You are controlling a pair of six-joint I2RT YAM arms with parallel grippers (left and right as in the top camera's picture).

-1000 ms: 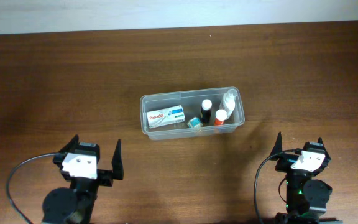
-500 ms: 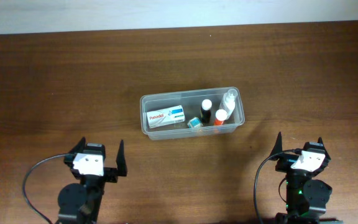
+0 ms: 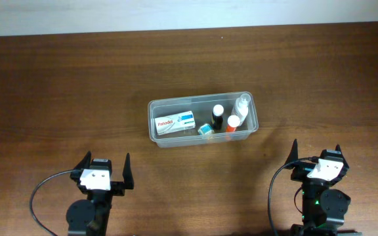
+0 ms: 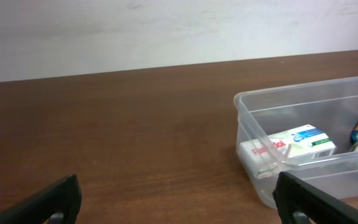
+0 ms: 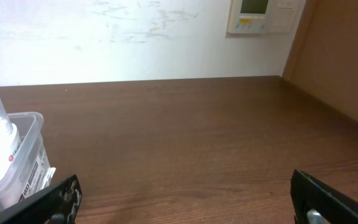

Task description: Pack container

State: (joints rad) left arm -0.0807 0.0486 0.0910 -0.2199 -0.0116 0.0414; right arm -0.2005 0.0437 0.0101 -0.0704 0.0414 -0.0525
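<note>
Dark brown wood-grain tabletop (image 3: pixel 58 85), evenly lit. White wall (image 5: pixel 135 37) behind, faintly scuffed. Beige control panel (image 5: pixel 266 15) mounted on it. Brown partition (image 5: pixel 340 56) at right.

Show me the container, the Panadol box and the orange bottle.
container (image 3: pixel 195 99), overhead view, far rim.
Panadol box (image 3: pixel 176 122), overhead view, printed top face.
orange bottle (image 3: pixel 233 121), overhead view, white cap.

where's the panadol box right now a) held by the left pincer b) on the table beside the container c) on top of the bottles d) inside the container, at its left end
d: the overhead view shows the Panadol box lying flat inside the container at its left end.
</note>
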